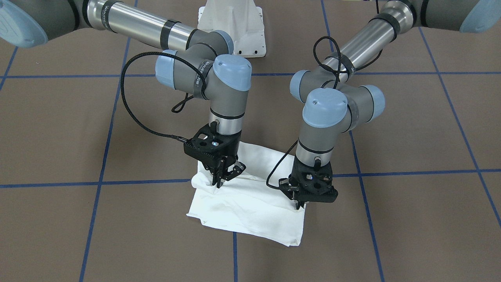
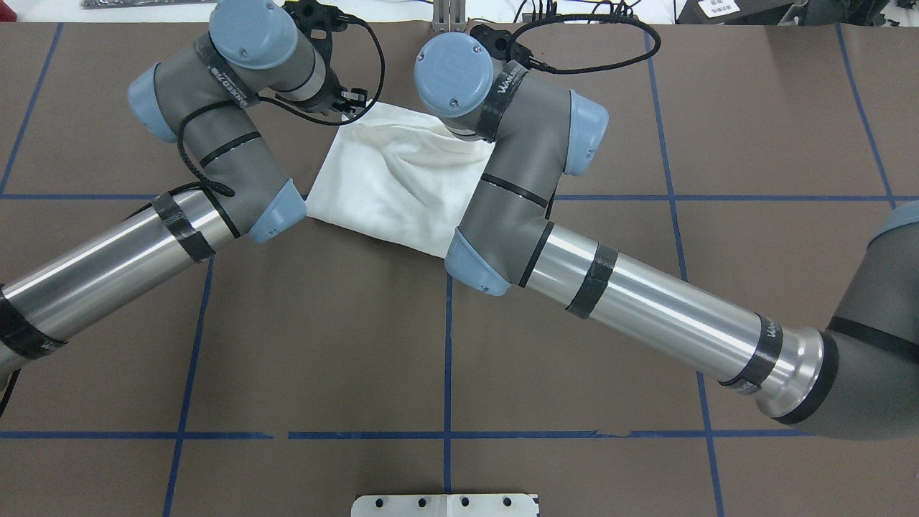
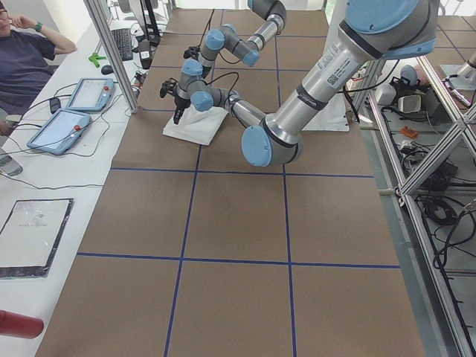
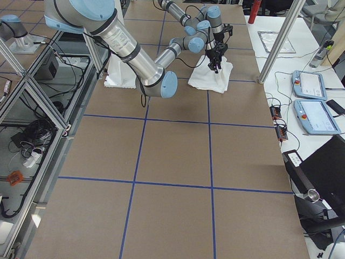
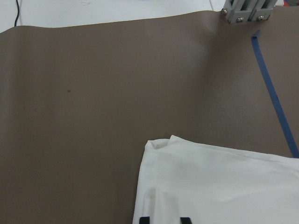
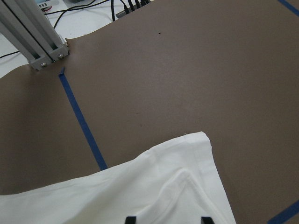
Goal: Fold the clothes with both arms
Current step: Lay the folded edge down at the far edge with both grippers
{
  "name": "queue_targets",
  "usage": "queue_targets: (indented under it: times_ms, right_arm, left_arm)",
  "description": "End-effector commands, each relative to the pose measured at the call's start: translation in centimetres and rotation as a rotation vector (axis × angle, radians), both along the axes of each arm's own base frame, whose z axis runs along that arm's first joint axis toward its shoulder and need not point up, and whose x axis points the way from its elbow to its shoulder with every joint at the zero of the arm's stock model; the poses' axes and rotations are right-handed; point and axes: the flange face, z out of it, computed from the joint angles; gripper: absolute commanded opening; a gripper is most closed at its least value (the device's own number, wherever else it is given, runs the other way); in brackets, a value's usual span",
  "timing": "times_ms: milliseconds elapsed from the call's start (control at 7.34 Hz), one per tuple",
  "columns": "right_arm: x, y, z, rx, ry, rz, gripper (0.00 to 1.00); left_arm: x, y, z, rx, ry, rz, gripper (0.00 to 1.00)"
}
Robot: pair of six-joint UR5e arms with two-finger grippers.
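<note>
The clothes are one white shirt (image 1: 246, 207) folded into a rough rectangle on the brown table, also seen from above (image 2: 395, 179). No printed text shows on the shirt. My left gripper (image 1: 299, 204) points down at the shirt's corner on the robot's left; its wrist view shows two black fingertips (image 5: 145, 219) apart over white cloth (image 5: 219, 186). My right gripper (image 1: 227, 176) stands open over the opposite side edge, one finger above a raised wrinkle. Its fingertips (image 6: 131, 219) are a little apart over the cloth (image 6: 154, 186). In the overhead view the right wrist hides its gripper.
The white pedestal base (image 1: 235, 27) stands behind the shirt. Blue tape lines (image 1: 235, 254) grid the brown table. An aluminium post (image 6: 32, 42) rises at the table's far edge. A person (image 3: 22, 59) sits at a side bench with tablets (image 3: 71, 111).
</note>
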Motion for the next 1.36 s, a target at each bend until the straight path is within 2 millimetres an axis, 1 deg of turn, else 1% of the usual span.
queue_targets:
  times_ms: [0, 136, 272, 409, 545, 681, 817, 953, 1089, 1226]
  right_arm:
    - [1.0, -0.2, -0.2, 0.005, -0.012, -0.034, 1.00]
    - [1.4, 0.2, 0.4, 0.008, -0.013, -0.036, 1.00]
    - [1.8, 0.5, 0.5, 0.023, -0.009, -0.050, 1.00]
    - [1.9, 0.4, 0.7, 0.025, -0.006, -0.052, 1.00]
    - [1.9, 0.4, 0.6, 0.026, -0.007, -0.052, 1.00]
    - [1.8, 0.5, 0.5, 0.027, -0.009, -0.054, 1.00]
    - [1.8, 0.5, 0.5, 0.027, -0.009, -0.054, 1.00]
    - [1.8, 0.5, 0.7, 0.026, -0.007, -0.054, 1.00]
    - [1.7, 0.6, 1.3, 0.024, -0.001, -0.053, 1.00]
    - [1.7, 0.5, 1.8, 0.021, 0.003, -0.050, 1.00]
  left_arm:
    - [-1.8, 2.4, 3.1, -0.004, -0.002, 0.028, 1.00]
    - [2.5, 5.3, 3.0, -0.037, 0.002, 0.027, 1.00]
    - [5.4, 6.8, 2.7, -0.053, 0.007, 0.014, 1.00]
    - [6.7, 5.7, 2.6, -0.068, -0.009, 0.011, 1.00]
    - [8.5, 4.0, 2.0, -0.079, -0.033, 0.001, 1.00]
    - [8.8, 2.8, 2.2, -0.059, -0.063, -0.041, 1.00]
    - [7.9, 0.8, 2.3, -0.057, -0.065, -0.071, 1.00]
    - [7.3, -2.7, 1.8, -0.069, -0.078, -0.107, 1.00]
    - [6.6, -5.1, 2.9, -0.059, -0.074, -0.142, 1.00]
    - [4.5, -8.3, 2.7, -0.025, -0.078, -0.218, 1.00]
